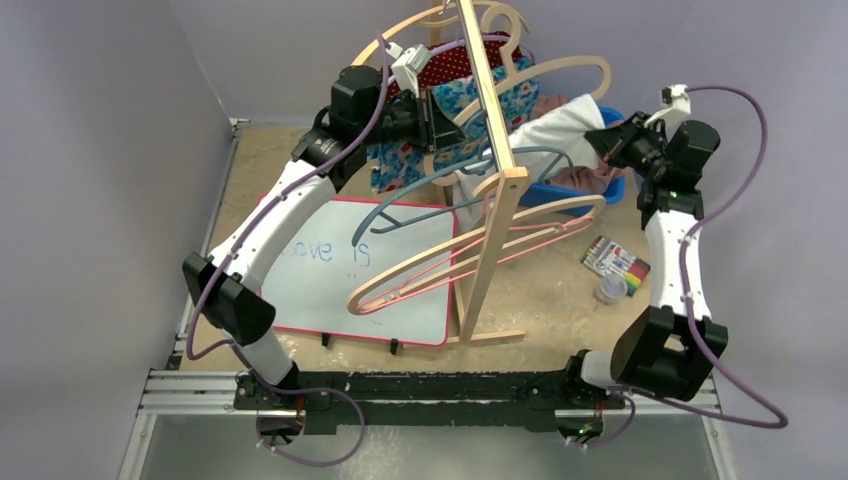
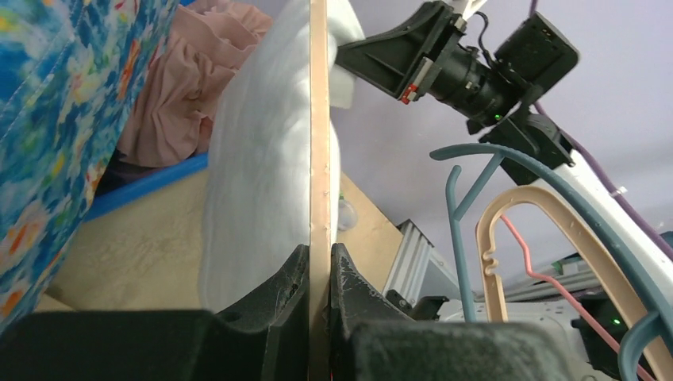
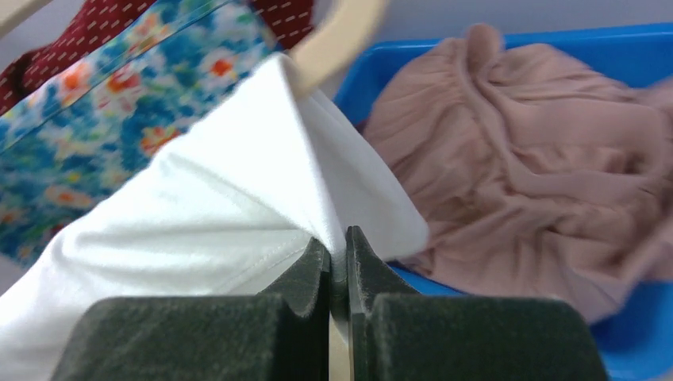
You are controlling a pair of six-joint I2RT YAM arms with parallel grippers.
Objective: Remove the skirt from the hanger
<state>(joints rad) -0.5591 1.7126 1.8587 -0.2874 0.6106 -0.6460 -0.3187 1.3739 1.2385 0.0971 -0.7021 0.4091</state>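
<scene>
Stretching from the wooden rack [image 1: 490, 220] out toward the right side of the table, the white skirt [image 1: 555, 125] lies with its long axis on a slant in the top view, its lower end near the rack's upright and its upper end pointing at the right gripper [image 1: 605, 145]. It is on the wooden hanger [image 2: 319, 119], above the blue bin [image 1: 560, 190], and not lying in it. The right gripper's 2 jaws are pressed together on a fold at the skirt's outer corner; in the right wrist view the white cloth fans out from that pinch up to the rounded tip of the hanger. The left gripper [image 1: 445, 120] is clamped on the hanger itself: in the left wrist view the hanger shows edge-on as a thin wooden strip running straight up from between the black fingers [image 2: 278, 302], with the skirt's fabric bulging on its left side and wrapping over the top. A crumpled pink garment [image 3: 540, 159] fills the bin just beyond the skirt. A blue floral garment [image 1: 480, 100] and a red dotted garment [image 1: 450, 65] hang on the rack behind the left gripper. Several bare hangers dangle low from the rack over a whiteboard [image 1: 330, 290] with blue writing. A pack of markers [image 1: 615, 258] and a small jar [image 1: 611, 290] sit beside the right arm.
</scene>
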